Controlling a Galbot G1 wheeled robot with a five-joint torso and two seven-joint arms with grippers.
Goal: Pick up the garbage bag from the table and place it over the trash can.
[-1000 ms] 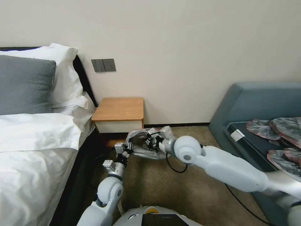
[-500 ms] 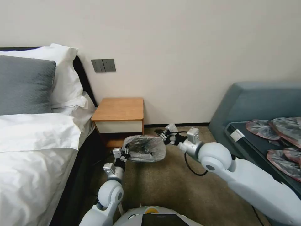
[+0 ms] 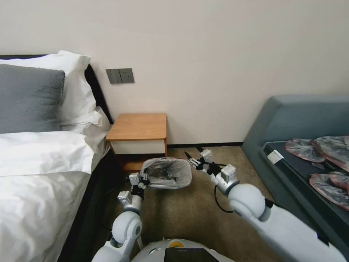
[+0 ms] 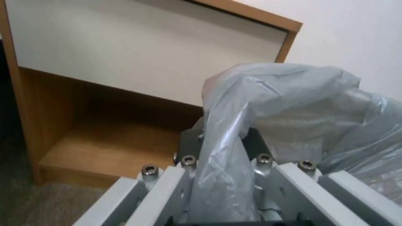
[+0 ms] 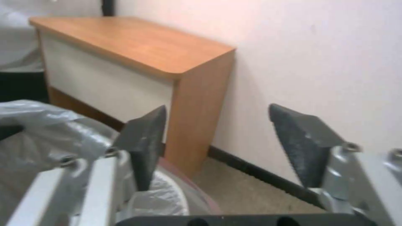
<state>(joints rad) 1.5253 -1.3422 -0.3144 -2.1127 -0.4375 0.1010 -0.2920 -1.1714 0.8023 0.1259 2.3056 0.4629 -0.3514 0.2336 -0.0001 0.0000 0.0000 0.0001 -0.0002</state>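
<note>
Garbage bag (image 3: 166,173) is draped over the trash can (image 3: 171,185) held above the carpet, right in front of the table (image 3: 138,127); its grey plastic lines the inside and folds over the rim, so only a sliver of the can shows beneath.

Going big to small: the bed (image 3: 40,160) sits off to the left of everything, the blue-grey bench (image 3: 291,120) with a few more spare bags (image 3: 327,160) is well off to the right of the right gripper.

Right arm reaches forward from the lower right, elbow bent, wrist angled toward the wall. The right gripper (image 3: 192,154) hovers just beside the bag's right edge, apart from it, with its dark fingertips (image 5: 144,138) spread wide and nothing between them.

Left arm comes up from the lower left, forearm short and steep. The left gripper (image 3: 142,178) sits at the bag's left edge, and in the left wrist view it's clamped on a bunched fold of the plastic (image 4: 226,163), which runs up between the fingers.
</note>
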